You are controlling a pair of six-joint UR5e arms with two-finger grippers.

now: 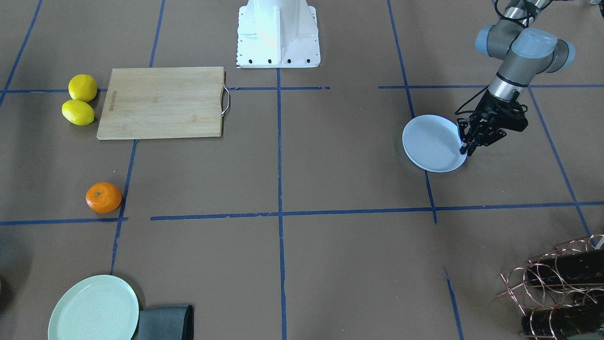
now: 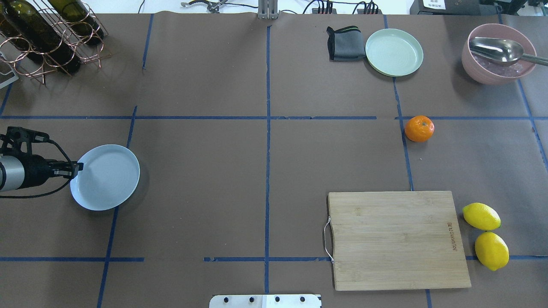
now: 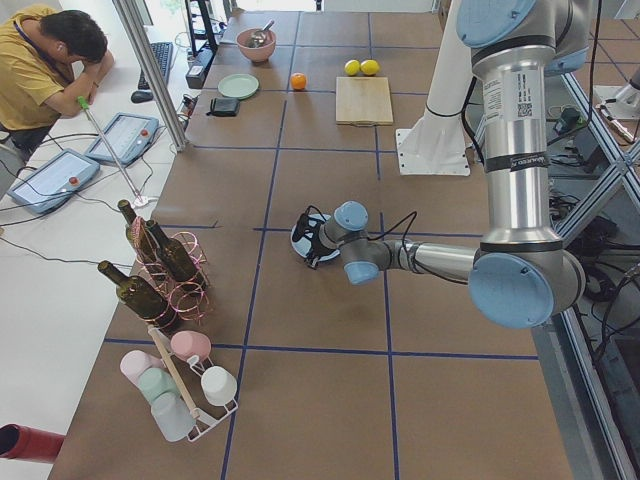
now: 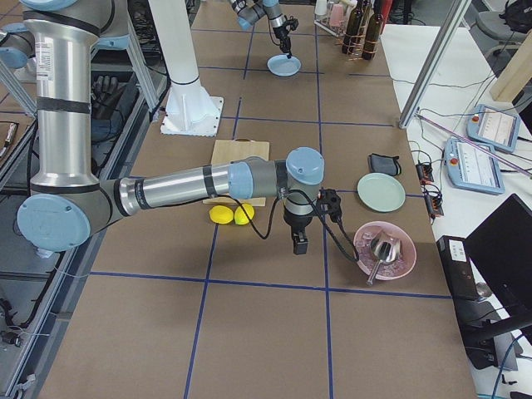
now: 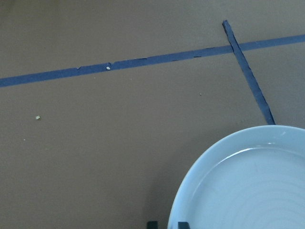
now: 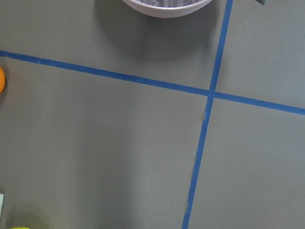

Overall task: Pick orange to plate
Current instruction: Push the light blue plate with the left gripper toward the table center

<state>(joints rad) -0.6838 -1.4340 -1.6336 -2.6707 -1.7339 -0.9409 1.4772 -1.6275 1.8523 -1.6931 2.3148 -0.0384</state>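
Counting up for you: one orange point(image 2: 419, 128) sits on the tabletop point(image 2: 265, 171), two lemons point(image 2: 481, 216) lie nearby, and one bluish plate point(image 2: 111, 179) lies well apart, its rim pinched by your left claw point(image 2: 79, 167). Whether the right claw point(image 4: 298, 247) is spread or closed, I cannot tell.

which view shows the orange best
Exterior front-facing: the orange is largest, sharp and unblocked, with its stem dimple clear. Overhead shows it nearly as well; exterior left, tiny; right wrist, a sliver at the edge; others, nothing.
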